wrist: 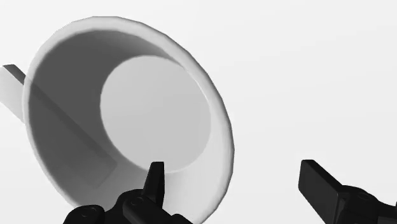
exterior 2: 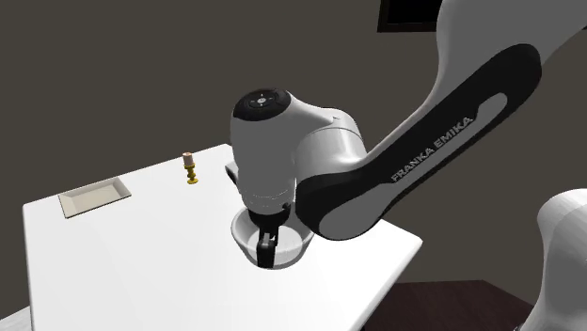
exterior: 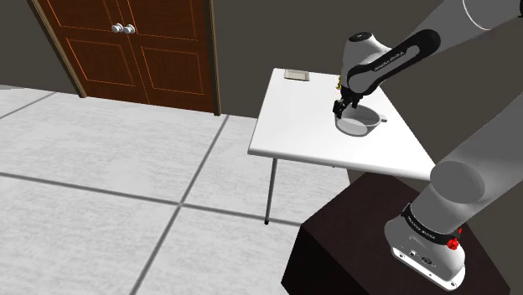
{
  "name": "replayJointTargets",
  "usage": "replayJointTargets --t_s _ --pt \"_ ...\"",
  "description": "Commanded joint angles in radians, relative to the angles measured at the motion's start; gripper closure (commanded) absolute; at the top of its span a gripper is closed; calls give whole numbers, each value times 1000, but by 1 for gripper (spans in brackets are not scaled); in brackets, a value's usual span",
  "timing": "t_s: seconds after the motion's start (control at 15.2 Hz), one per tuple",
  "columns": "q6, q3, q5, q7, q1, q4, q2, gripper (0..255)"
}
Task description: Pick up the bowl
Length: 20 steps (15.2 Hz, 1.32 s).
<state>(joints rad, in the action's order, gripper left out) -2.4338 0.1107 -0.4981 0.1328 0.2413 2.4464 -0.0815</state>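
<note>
The bowl (wrist: pixel 153 108) is white and round, with a little flat handle (wrist: pixel 11 84) on one side. In the shoulder view it sits a bit right of the middle, in the upper half of the frame. In the second exterior view it is near the middle, just below the big white arm (exterior 2: pixel 320 179).

The claw (wrist: pixel 232 168) is low over the bowl. Its fingers are spread apart and hold nothing. One finger (wrist: pixel 154 181) hangs inside the bowl. The other finger (wrist: pixel 316 181) hangs outside it. The bowl's wall runs between them.

I think the job now is to squeeze. To do it well, the claw should go down a little more, so that the fingers reach well past the rim. Then it should close slowly, until both fingers press the wall. A hard, quick squeeze could push the bowl away or tip it. After that it should lift straight up.

The bowl stands on a white table (exterior: pixel 289 126).

Now count:
- One bowl.
- One table.
- One flat tray (exterior 2: pixel 93 197), at the left of the second exterior view.
- One small yellow thing (exterior 2: pixel 191 170), left of the middle of that view.
- One brown double door (exterior: pixel 126 50), at the upper left of the shoulder view, with two knobs.
- One arm with one claw, and two fingers on the claw.
</note>
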Motion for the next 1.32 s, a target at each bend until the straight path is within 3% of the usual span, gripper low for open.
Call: replayJointTargets --t_s 0.0,0.66,0.73,1.25 --pt "-46 9 -46 25 14 -26 74 0" --pt "-152 26 -124 101 22 -32 194 0" --pt "-151 25 -124 102 22 -33 194 255" --pt "-152 25 -125 103 22 -33 195 255"
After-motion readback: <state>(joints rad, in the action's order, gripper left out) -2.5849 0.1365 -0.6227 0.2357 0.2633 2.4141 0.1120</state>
